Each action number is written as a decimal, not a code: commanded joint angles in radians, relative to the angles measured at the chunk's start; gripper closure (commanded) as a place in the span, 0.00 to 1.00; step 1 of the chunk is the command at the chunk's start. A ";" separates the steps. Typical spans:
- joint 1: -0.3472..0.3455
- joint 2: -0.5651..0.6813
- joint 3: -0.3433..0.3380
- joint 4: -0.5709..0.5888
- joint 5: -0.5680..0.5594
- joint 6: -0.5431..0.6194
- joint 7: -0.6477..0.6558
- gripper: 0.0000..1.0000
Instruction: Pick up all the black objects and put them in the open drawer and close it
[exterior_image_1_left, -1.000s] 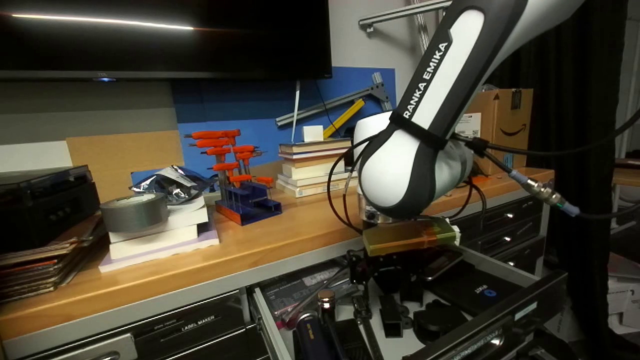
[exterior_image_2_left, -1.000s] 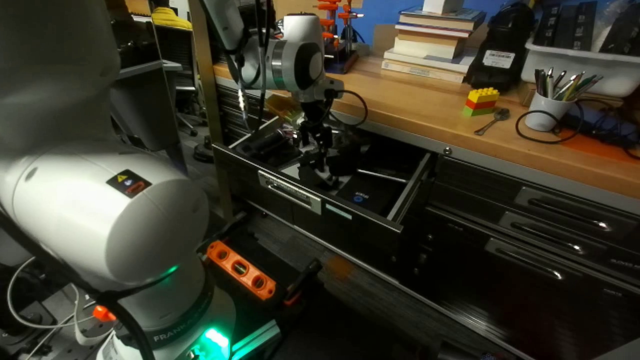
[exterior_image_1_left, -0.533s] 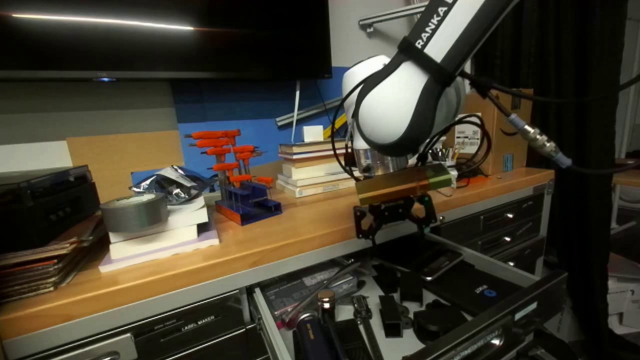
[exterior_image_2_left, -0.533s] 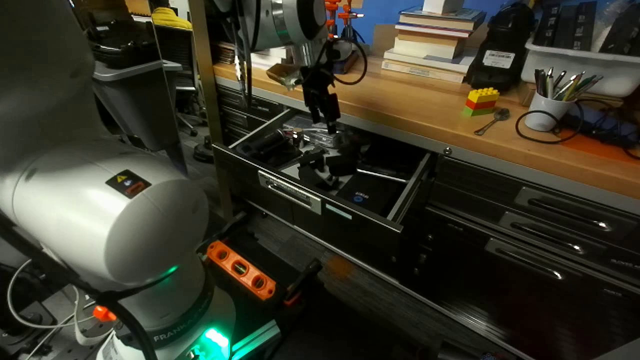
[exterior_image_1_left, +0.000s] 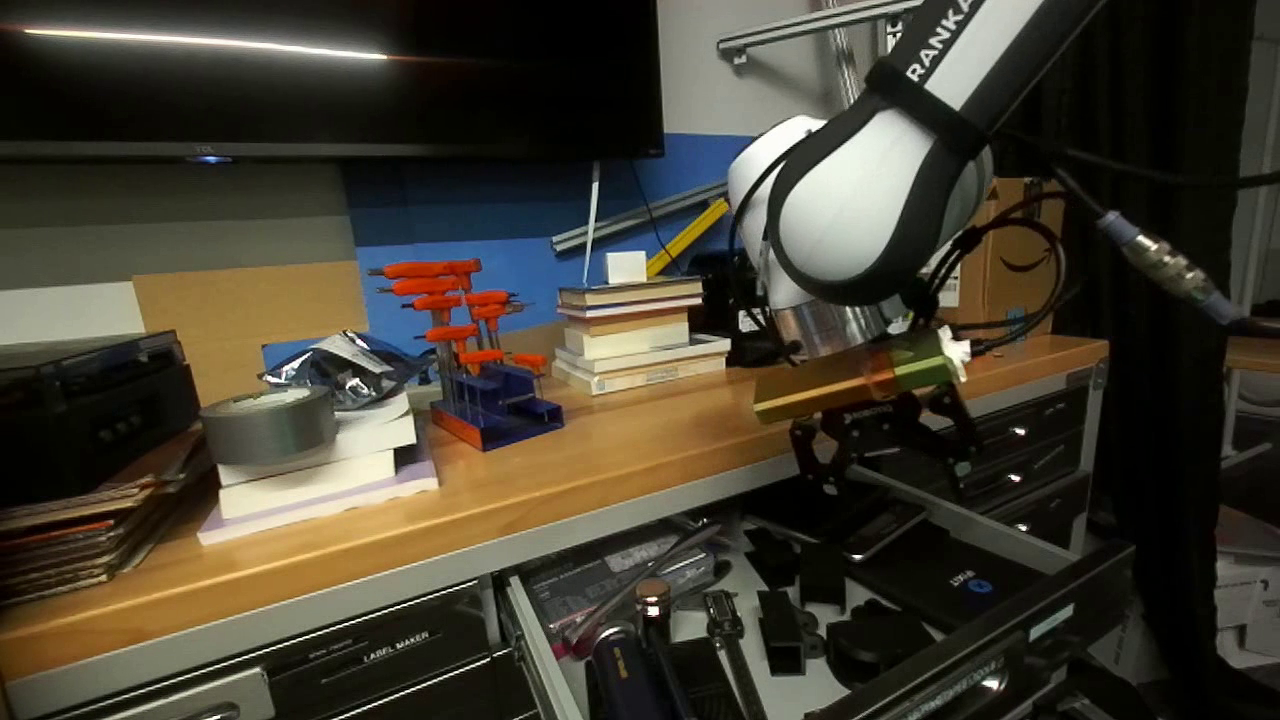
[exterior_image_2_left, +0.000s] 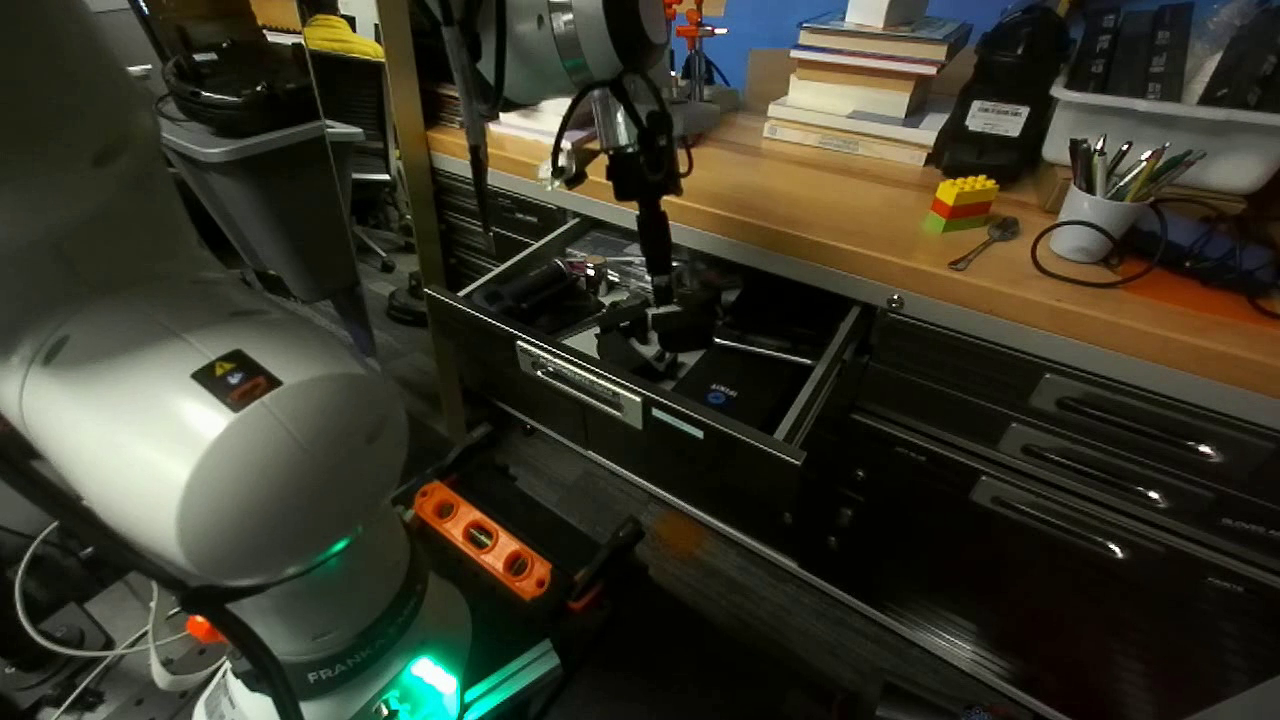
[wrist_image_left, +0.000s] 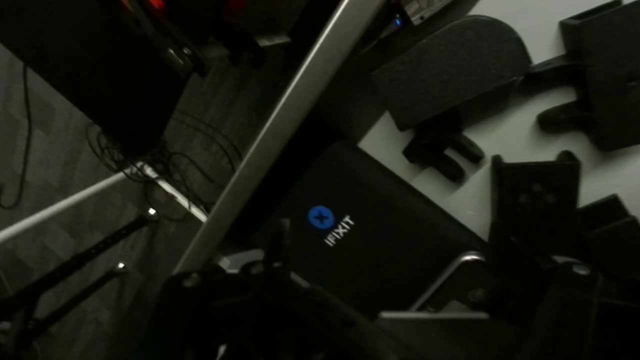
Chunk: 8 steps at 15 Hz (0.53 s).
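Several matte black blocks lie inside the pulled-out drawer (exterior_image_2_left: 795, 420). In an exterior view I see an upright-looking block (exterior_image_1_left: 782, 630), a second block (exterior_image_1_left: 822, 575) behind it and a rounded black piece (exterior_image_1_left: 885, 640) by the drawer front. The wrist view shows the rounded piece (wrist_image_left: 452, 70), a block (wrist_image_left: 612, 75) and another block (wrist_image_left: 537, 200) near my right finger. A flat black IFIXIT case (wrist_image_left: 380, 215) sits under my gripper (wrist_image_left: 420, 255). The gripper (exterior_image_1_left: 897, 480) hangs above the drawer, its fingers wide apart with nothing between them. In an exterior view the gripper (exterior_image_2_left: 660, 290) appears edge-on.
A wrench (exterior_image_1_left: 735, 650), a dark purple tool (exterior_image_1_left: 625, 670) and a silver-edged device (exterior_image_1_left: 885, 530) share the drawer. On the worktop stand books (exterior_image_2_left: 860, 100), a black bag (exterior_image_2_left: 1000, 100), toy bricks (exterior_image_2_left: 962, 205), a spoon (exterior_image_2_left: 988, 242) and a pen cup (exterior_image_2_left: 1095, 225).
My gripper has risen out of the drawer, where it was down among the black blocks, then shifted sideways and turned. The blocks stay in the drawer.
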 joint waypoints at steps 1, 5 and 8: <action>-0.049 -0.038 0.005 -0.089 -0.015 0.004 0.165 0.00; -0.093 -0.030 -0.019 -0.166 0.012 0.057 0.265 0.00; -0.122 -0.010 -0.043 -0.215 0.049 0.132 0.278 0.00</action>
